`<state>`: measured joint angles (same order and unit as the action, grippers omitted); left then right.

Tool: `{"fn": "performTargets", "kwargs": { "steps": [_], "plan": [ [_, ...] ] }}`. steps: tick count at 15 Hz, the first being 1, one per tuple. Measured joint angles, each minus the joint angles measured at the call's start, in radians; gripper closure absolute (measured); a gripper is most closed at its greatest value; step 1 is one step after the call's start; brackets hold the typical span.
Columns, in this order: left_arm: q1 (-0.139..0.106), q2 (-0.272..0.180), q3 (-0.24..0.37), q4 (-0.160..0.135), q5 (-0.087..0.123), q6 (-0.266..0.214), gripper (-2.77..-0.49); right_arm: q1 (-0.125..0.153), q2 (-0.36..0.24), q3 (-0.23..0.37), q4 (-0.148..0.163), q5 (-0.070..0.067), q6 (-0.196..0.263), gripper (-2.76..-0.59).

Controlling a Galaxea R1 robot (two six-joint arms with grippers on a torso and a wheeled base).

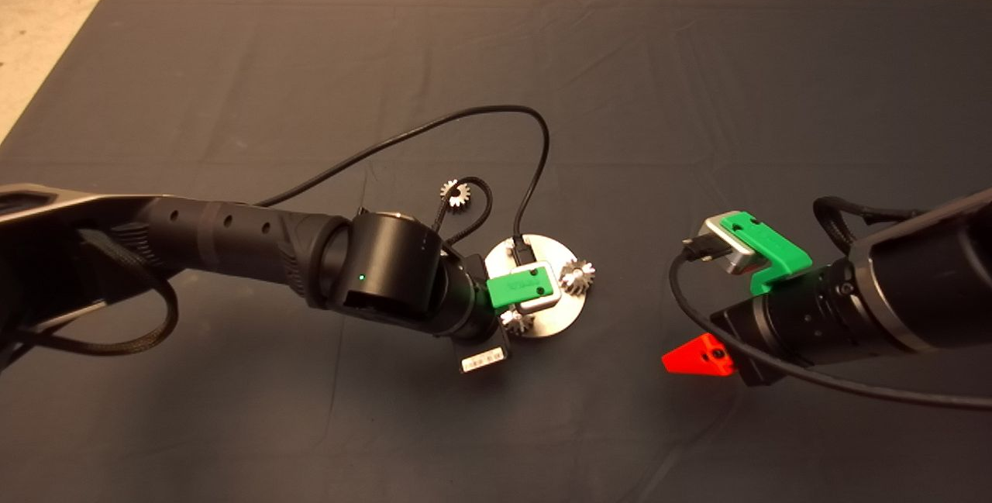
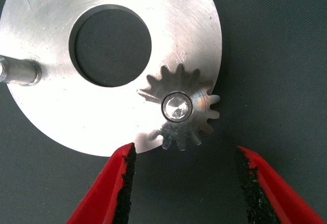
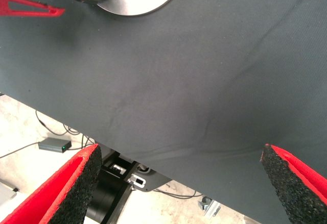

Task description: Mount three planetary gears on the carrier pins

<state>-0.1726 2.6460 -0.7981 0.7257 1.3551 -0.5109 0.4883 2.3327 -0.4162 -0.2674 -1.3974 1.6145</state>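
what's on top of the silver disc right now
Two gears sit on pins on the disc: one by the open left gripper, another opposite. One pin is bare.

Brushed shiny metal disc (image 2: 61, 106), matt woven cloth mat (image 3: 204, 55)

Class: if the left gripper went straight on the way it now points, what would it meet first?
Probably the gear seated on its pin, lying between the left gripper's open fingers; depth is unclear.

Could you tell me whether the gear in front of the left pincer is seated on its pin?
Seated: the gear lies flat on the disc, the pin's tip showing through its hole.
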Motion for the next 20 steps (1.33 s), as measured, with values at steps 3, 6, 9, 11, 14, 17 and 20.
{"fn": "performTargets", "kwargs": {
  "steps": [3, 6, 9, 11, 14, 17, 20],
  "plan": [
    [-0.004, 0.000, 0.003, -0.001, -0.001, 0.000, -1.44, 0.000, 0.000, 0.000, 0.000, 0.000, 0.000, -2.34],
    [-0.032, -0.018, 0.006, -0.014, 0.000, 0.000, -1.60, 0.000, 0.000, 0.000, 0.000, 0.000, 0.000, -2.34],
    [-0.081, -0.070, 0.017, -0.058, 0.015, 0.000, -1.75, 0.000, 0.000, 0.000, 0.000, 0.000, 0.000, -2.34],
    [-0.106, -0.112, 0.031, -0.071, 0.066, -0.004, -1.76, 0.000, 0.000, -0.005, 0.000, 0.000, 0.000, -2.34],
    [-0.136, -0.170, 0.047, -0.075, 0.096, -0.007, -1.76, 0.000, 0.003, -0.007, 0.000, 0.002, 0.000, -2.34],
    [-0.138, -0.200, 0.041, -0.076, 0.103, -0.001, -1.76, 0.000, 0.003, -0.006, 0.000, 0.010, 0.000, -2.34],
    [-0.138, -0.203, -0.023, -0.079, 0.104, 0.054, -1.76, 0.000, 0.003, -0.006, 0.000, 0.014, 0.000, -2.34]
  ]
}}
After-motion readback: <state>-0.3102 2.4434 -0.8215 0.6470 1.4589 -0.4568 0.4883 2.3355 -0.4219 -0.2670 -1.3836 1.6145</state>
